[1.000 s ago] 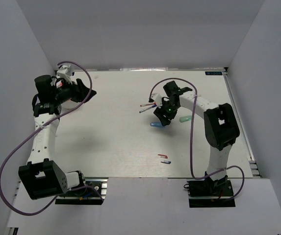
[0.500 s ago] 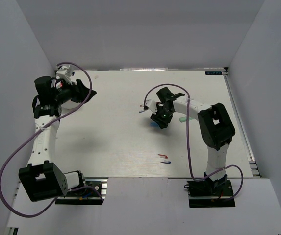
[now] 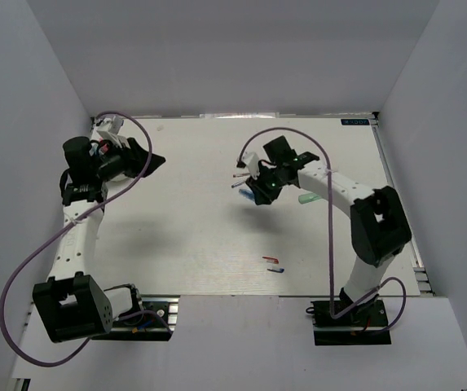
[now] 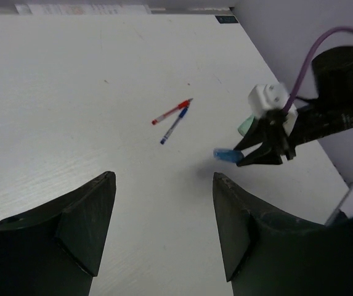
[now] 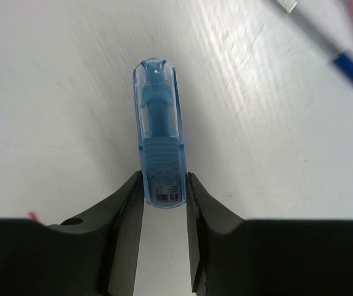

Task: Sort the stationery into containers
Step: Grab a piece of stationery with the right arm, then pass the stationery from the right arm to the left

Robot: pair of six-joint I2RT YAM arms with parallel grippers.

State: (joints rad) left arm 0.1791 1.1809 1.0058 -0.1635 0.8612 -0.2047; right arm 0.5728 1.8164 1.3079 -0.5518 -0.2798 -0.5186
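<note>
A blue highlighter (image 5: pixel 159 123) with a clear cap points away from my right gripper (image 5: pixel 164 180), which is shut on its barcoded end. From above, the right gripper (image 3: pixel 257 194) is at mid-table with the blue highlighter (image 3: pixel 250 196) poking out to its left. A mint highlighter (image 3: pixel 307 198) lies just right of it. Two thin pens, red (image 4: pixel 171 112) and blue (image 4: pixel 175 124), lie side by side beyond. My left gripper (image 4: pixel 162 179) hangs open and empty at the far left, high over bare table. The rim of a white bowl shows beneath my left arm.
Two short pieces, a red one (image 3: pixel 270 260) and a pink-and-blue one (image 3: pixel 275 268), lie nearer the front edge. White walls enclose the table on the left, back and right. The right arm's purple cable (image 3: pixel 328 236) loops over the right side.
My right gripper closed on the blue highlighter, lifted it, and carried it a little to the left. The left arm shifted slightly.
</note>
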